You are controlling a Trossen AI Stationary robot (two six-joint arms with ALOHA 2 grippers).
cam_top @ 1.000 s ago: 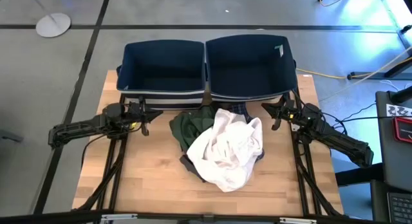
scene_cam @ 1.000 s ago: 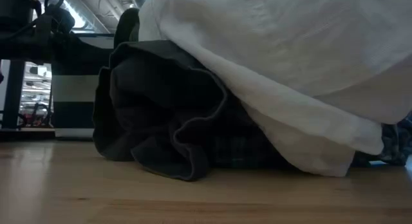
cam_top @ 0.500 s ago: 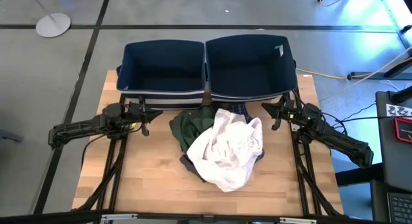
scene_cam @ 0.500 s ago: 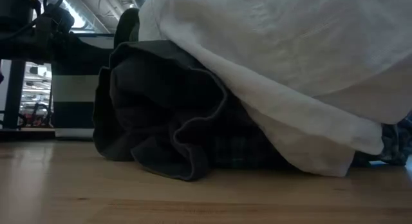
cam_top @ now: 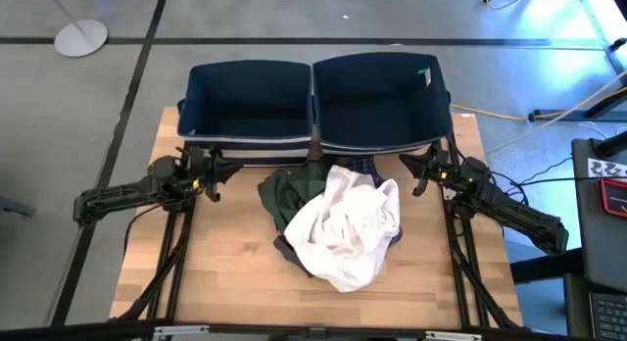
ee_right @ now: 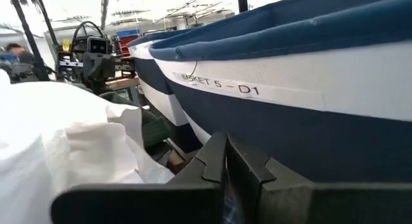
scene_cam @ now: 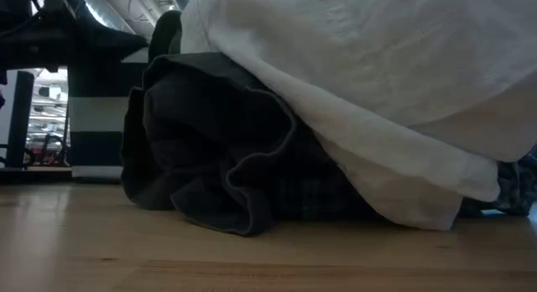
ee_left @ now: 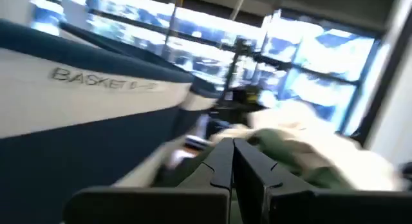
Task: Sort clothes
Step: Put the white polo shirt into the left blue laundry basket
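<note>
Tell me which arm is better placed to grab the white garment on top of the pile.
Probably the right. The right gripper sits closer to the crumpled white fabric garment, which drapes toward that side; the left gripper faces the dark green garment first.

Evenly lit from overhead in the high view; blue-white glare at upper right. Low view dim, heavy shadow under the white garment (scene_cam: pixel 377 82). Left wrist view smeared with motion blur, bright windows behind. Right wrist view sharp, ceiling washed out.

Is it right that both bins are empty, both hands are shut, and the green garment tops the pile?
No. The white garment tops the pile; the green garment sticks out beneath it, as the high view shows. Both bins are empty, and the left hand and right hand are shut.
</note>
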